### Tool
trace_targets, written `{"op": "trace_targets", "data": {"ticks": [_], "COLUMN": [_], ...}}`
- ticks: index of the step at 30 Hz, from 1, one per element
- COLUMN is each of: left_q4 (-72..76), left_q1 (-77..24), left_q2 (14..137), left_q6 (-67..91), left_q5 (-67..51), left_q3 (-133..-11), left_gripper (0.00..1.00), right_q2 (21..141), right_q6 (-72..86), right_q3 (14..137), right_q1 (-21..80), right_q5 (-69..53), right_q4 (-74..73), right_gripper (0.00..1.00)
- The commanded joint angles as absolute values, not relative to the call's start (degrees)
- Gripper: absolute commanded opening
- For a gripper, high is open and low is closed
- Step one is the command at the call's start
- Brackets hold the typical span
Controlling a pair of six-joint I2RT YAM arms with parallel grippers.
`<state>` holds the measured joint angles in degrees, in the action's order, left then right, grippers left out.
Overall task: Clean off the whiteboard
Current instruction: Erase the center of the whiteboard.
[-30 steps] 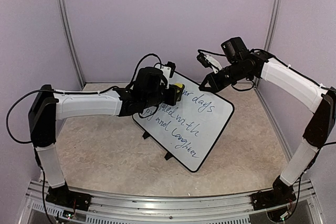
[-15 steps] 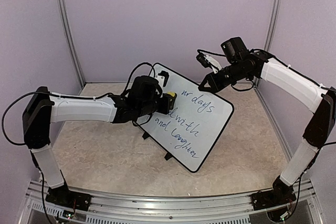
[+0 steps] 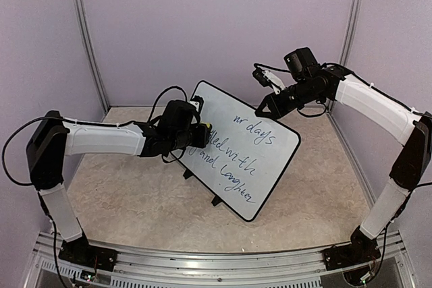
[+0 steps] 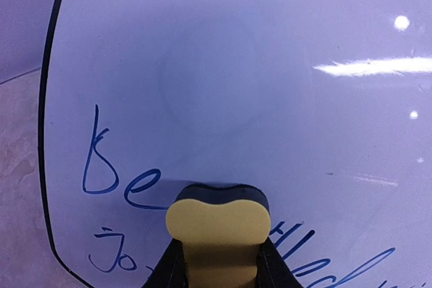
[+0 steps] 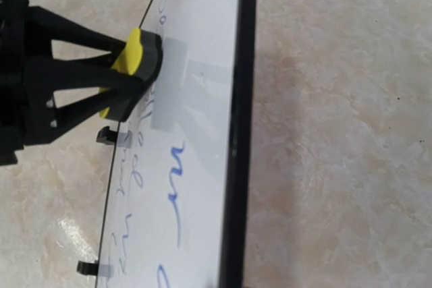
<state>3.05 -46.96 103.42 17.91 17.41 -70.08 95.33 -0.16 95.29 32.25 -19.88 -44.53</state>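
The whiteboard [image 3: 283, 143] stands tilted on the table, with blue cursive writing across its middle and lower part. My left gripper [image 3: 201, 135] is shut on a yellow eraser with a black felt face [image 4: 217, 224]. The felt presses on the board [image 4: 236, 65] just right of the letters "Be". The area above the eraser is wiped, with faint smears. My right gripper [image 3: 264, 108] is at the board's upper right edge. In the right wrist view the black frame [image 5: 236, 166] runs straight down to the bottom edge of the picture. That view also shows the eraser [image 5: 137, 52].
Two small black feet [image 3: 189, 174] [image 3: 216, 201] stick out under the board's near edge. Lilac walls and aluminium posts [image 3: 84, 38] close in the beige table [image 3: 121, 187]. A black cable loops over the left wrist [image 3: 169, 92].
My left gripper has slid the eraser down and to the left across the top of the board. The right arm has not moved.
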Motion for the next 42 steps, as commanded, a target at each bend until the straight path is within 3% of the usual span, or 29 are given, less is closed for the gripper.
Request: {"op": "trace_targets", "data": {"ticks": [1, 13, 16, 21, 27, 42], "left_q4": [3.4, 4.37, 3.18, 5.1, 4.77, 6.99], "left_q1": [-46.93, -54.41, -52.8, -46.04, -45.87, -56.32], "left_q2": [104.85, 108.16, 108.98, 109.28, 110.01, 108.62], "left_q6": [15.82, 13.44, 14.45, 18.4, 16.17, 13.19], "left_q5": [12.58, 13.68, 17.34, 10.42, 9.15, 9.74], "left_q3": [-70.42, -71.81, -72.55, -72.05, -75.79, -76.43], "left_gripper": [0.13, 0.13, 0.13, 0.13, 0.13, 0.13], "right_q2": [92.6, 92.64, 92.6, 92.14, 92.03, 92.9], "right_q6": [-6.77, -6.77, -6.85, -6.85, -6.86, -6.77], "right_q3": [95.76, 95.45, 95.32, 94.97, 94.7, 95.1], "right_q1": [35.93, 35.9, 35.94, 35.89, 35.89, 35.94], "right_q5": [-28.14, -28.17, -28.39, -28.34, -28.21, -28.5], "right_q4": [-41.92, -41.73, -41.68, -41.62, -41.4, -41.31], "right_gripper": [0.0, 0.0, 0.0, 0.0, 0.0, 0.0]}}
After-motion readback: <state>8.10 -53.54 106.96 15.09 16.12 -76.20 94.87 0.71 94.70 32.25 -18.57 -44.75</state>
